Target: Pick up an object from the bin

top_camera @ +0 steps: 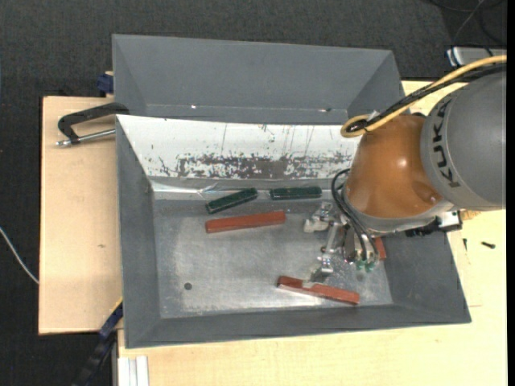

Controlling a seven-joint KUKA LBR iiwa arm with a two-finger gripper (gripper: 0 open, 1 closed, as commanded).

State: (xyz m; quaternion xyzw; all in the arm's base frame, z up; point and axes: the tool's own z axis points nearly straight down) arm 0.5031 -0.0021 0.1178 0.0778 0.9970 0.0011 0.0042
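Grey metal bin [137, 240]: sloped walls all round, flat floor mostly bare at left and middle, so ample room there. Arm [394, 175] in from the right, crowding the right wall. Hand [331, 268] low over the near-right floor, just above a red bar [322, 290] lying close along the near wall; wide or narrow, cannot tell. Judged early: nothing seen raised, grip and lift left to do. Well apart to the left, a second red bar [245, 223]. Beyond it, by the far wall, a left green bar [231, 200] and a right green bar [295, 192].
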